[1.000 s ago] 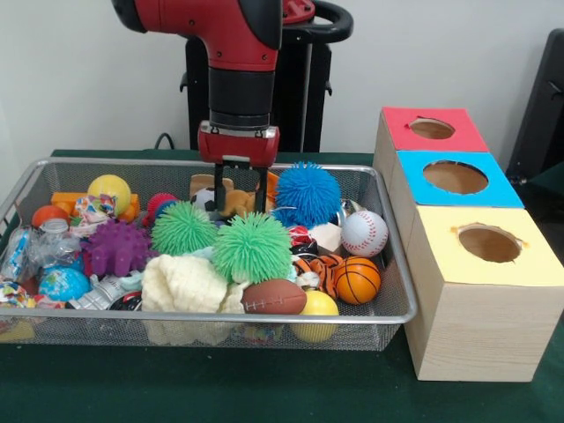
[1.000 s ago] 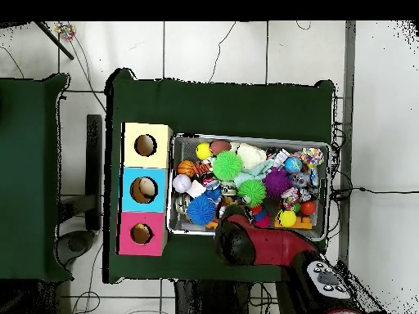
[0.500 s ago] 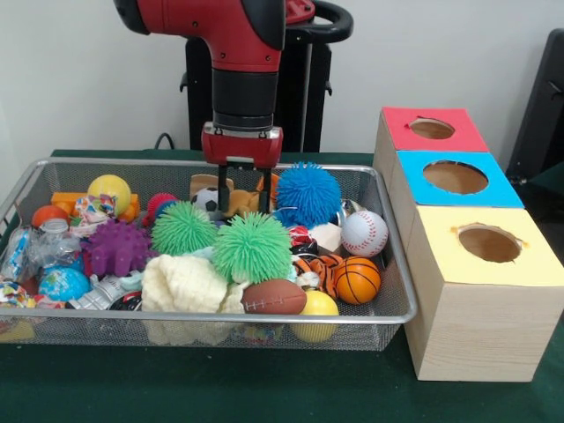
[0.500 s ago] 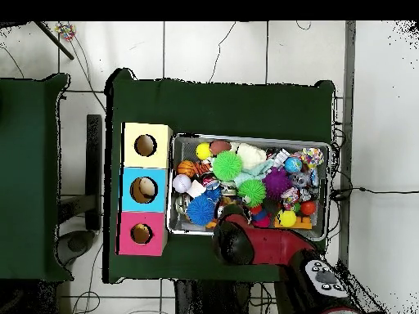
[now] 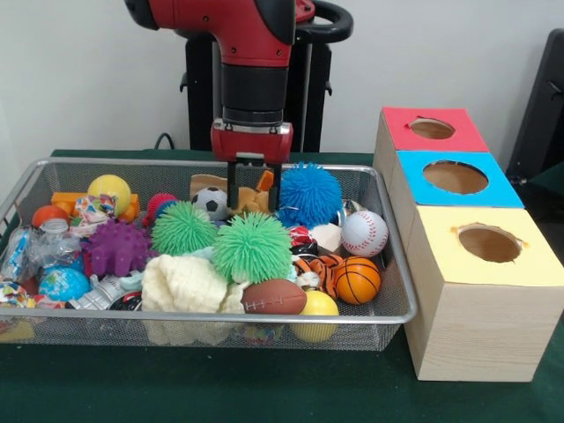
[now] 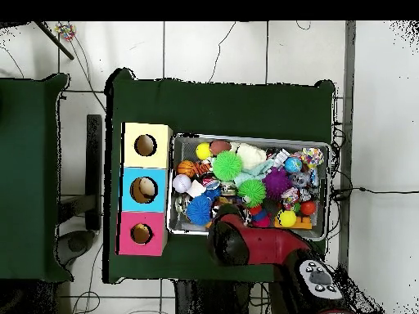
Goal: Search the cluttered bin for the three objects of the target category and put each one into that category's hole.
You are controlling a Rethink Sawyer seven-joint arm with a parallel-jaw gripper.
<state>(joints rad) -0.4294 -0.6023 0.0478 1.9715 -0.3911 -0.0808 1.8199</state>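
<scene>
Green table — end effector low in bin.

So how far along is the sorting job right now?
Early. Nothing is confirmed inside the holes. The gripper is down at a tan toy at the bin's back, beside the blue spiky ball; whether it grips is unclear. All three drops seem left.

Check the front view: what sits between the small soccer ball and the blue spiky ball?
A tan toy, with the end effector down around it; the front view shows this between the soccer ball and blue spiky ball.
</scene>
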